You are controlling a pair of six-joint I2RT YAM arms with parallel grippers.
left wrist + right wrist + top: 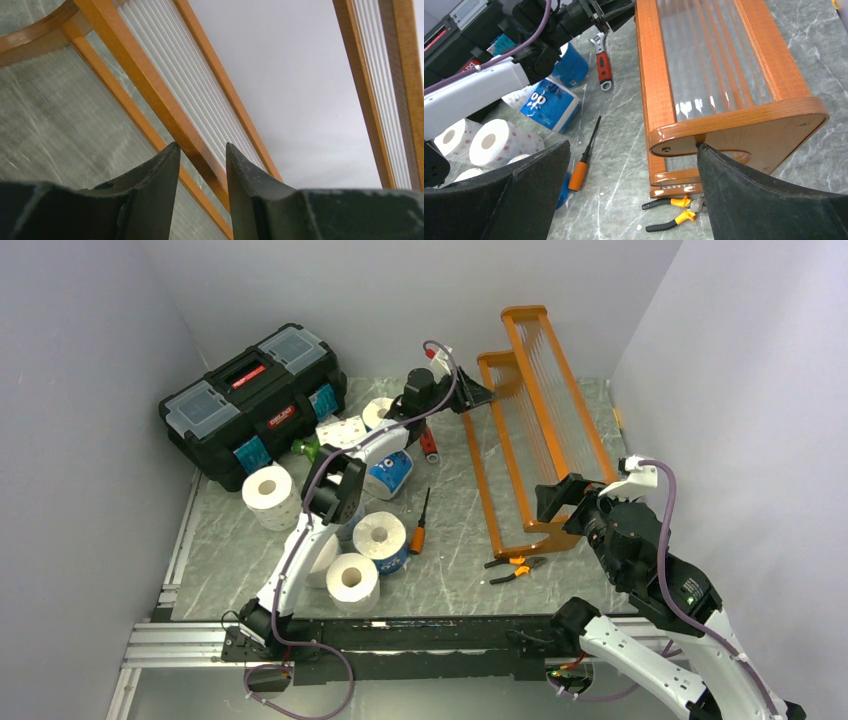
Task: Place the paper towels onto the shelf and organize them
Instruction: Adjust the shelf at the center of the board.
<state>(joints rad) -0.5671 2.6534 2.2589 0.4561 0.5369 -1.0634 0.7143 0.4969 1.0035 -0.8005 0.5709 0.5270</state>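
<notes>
Paper towels (380, 535) sit bunched on the left half of the table (450, 580), between the near edge and the black toolbox (250, 400) in the far left corner. Most are white rolls showing their hollow cores. A blue-wrapped roll (388, 472) with cartoon eyes lies among them under the left arm, and the arm hides parts of the bunch.

The shelf (483, 483) occupies the right half of the table, its long orange rails running from near the front edge toward the far edge, well apart from the rolls.

The left gripper (478, 395) is at the shelf's far end. In the left wrist view its jaws stand only narrowly apart, with one orange rail crossing the gap between them; whether they pinch it I cannot tell.

The right gripper (557, 502) is at the shelf's near end with its jaws spread wide and holding nothing. In the right wrist view they straddle the rounded end panel, the right finger (744, 190) just at the panel's lower edge.

Between rolls and shelf lie an orange-handled screwdriver (420, 525) and a red wrench (430, 445); orange-handled pliers (515, 568) lie by the shelf's near end.
</notes>
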